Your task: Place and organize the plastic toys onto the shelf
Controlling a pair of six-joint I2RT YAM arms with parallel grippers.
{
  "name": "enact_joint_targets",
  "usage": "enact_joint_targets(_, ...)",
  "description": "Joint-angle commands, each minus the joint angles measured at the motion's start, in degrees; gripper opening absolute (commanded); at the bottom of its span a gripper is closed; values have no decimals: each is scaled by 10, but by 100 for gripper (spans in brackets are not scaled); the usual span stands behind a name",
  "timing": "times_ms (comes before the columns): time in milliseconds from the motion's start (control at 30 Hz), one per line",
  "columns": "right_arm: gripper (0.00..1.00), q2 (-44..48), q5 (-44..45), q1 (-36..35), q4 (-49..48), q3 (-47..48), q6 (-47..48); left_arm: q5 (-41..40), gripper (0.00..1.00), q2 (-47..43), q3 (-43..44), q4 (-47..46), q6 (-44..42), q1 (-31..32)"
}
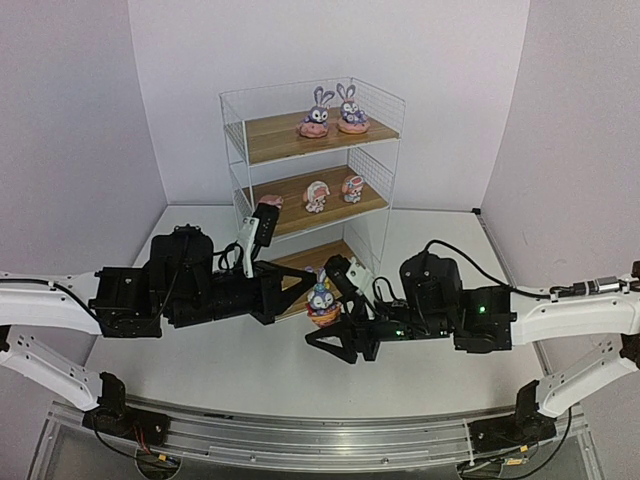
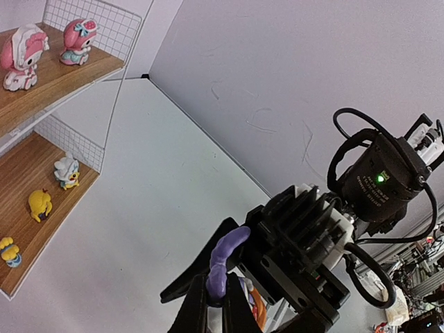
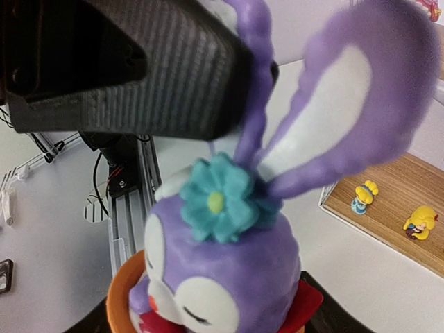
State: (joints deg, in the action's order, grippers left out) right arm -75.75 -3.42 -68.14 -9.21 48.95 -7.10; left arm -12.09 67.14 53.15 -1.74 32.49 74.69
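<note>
A purple bunny [image 1: 322,298] with a teal flower and an orange base hangs between my two grippers, in front of the shelf [image 1: 312,150]. My left gripper [image 1: 310,282] is shut on one of its ears [image 2: 225,267]. My right gripper [image 1: 325,325] is opening around its base [image 3: 125,298], and the bunny fills the right wrist view [image 3: 229,277]. Two purple bunnies [image 1: 318,112] stand on the top board. Three pink-white toys [image 1: 316,195] stand on the middle board. Small yellow toys [image 2: 40,205] sit on the bottom board, which my arms mostly hide in the top view.
The shelf's white wire side [image 2: 90,28] and back stand close behind the grippers. The white table [image 1: 250,370] runs to white walls on both sides. A metal rail [image 1: 320,440] lies along the near edge. The right arm's body [image 2: 381,180] is just beyond the left fingers.
</note>
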Motion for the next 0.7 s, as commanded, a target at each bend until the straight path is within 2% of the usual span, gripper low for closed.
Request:
enact_joint_targets(0, 78, 30, 29, -1, -10, 9, -30, -2, 0, -30, 23, -63, -61, 3)
enact_joint_targets(67, 84, 56, 34, -1, -5, 1, -33, -5, 0, -32, 44, -63, -96, 3)
enact_joint_targets(333, 86, 160, 39, -1, 0, -57, -37, -44, 0, 4, 224, -14, -273, 3)
enact_joint_targets(533, 89, 150, 64, 0, 5, -50, -27, -90, 0, 69, 392, 48, -405, 3)
enact_joint_targets(667, 91, 112, 87, -1, 6, -31, -24, -113, 0, 138, 543, 137, -478, -21)
